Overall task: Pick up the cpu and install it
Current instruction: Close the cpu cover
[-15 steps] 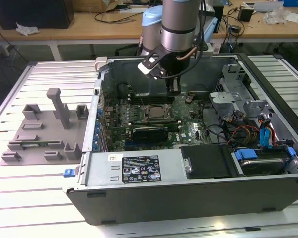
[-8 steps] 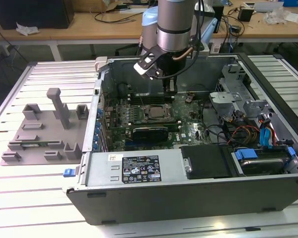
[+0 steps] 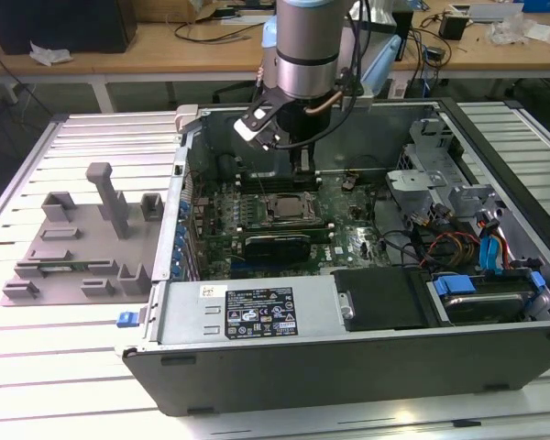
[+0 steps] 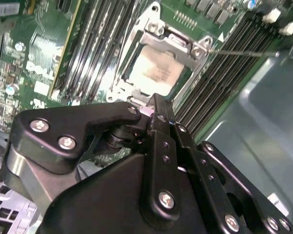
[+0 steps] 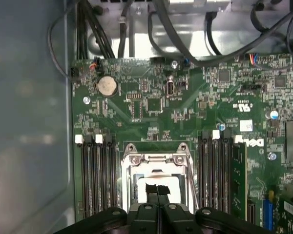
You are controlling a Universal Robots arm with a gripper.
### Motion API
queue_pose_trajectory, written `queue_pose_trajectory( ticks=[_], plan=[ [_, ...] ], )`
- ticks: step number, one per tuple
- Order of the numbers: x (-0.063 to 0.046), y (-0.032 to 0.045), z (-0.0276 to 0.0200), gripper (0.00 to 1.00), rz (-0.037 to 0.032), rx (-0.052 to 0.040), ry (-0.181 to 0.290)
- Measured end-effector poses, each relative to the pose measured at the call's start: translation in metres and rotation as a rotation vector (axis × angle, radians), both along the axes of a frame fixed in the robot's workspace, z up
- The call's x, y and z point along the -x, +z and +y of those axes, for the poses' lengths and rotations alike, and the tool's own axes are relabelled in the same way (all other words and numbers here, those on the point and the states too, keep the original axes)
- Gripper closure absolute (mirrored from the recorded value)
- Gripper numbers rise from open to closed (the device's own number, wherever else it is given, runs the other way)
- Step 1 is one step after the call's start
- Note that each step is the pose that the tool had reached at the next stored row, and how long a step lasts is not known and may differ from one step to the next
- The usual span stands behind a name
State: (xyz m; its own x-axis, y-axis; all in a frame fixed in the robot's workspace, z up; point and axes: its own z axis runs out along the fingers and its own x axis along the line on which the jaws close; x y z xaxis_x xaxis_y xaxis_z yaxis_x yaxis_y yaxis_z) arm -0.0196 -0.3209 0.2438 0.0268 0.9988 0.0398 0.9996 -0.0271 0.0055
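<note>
Claw (image 5: 157,191) is clenched: fingertips together, nothing between them that I can see. It hangs over the cpu (image 4: 158,72), tip several centimetres above the lid.

The cpu lies in the socket frame (image 5: 155,157) on the board (image 5: 151,112), between the two banks of RAM slots (image 5: 95,175), inside the open case (image 3: 257,316) on the slatted worktop (image 3: 37,385). It looks level. Can't tell whether the frame is latched.

Risks, as I judge them:
- Chip not fully keyed in. Any downward push from the claw would then load the contacts unevenly and bend them.
- The narrow claw tip hangs above the lid, near one edge rather than centre. Pressing there could rock the chip up on the far side.
- Hard black fingertips, if lowered onto the bare metal lid: sliding sideways would scratch it or drag the chip out of register.
- The thin wire lever (image 5: 190,180) runs just beside the frame. A sideways move could snag it.

Materials:
- cpu: flat square, dull silver-beige metal top.
- Frame: bright stamped steel with screw heads at the corners.
- Board: green and densely populated.
- Slots: long black plastic with white clips.
- Case: grey sheet metal.
</note>
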Motion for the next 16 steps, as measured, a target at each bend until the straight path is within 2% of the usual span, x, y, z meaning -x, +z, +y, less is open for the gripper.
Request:
queue_pose_trajectory(
  ticks=[8, 10, 14, 16],
  plan=[
    [0.0013, -0.0016, 0.0, 0.89, 0.0, 0.0005, 0.008],
    [0.0013, -0.0016, 0.0, 0.89, 0.0, 0.0006, 0.052],
    [0.0013, -0.0017, 0.0, 0.89, 0.0, 0.0007, 0.178],
    [0.0013, -0.0017, 0.0, 0.89, 0.0, 0.0009, 0.214]
  ],
)
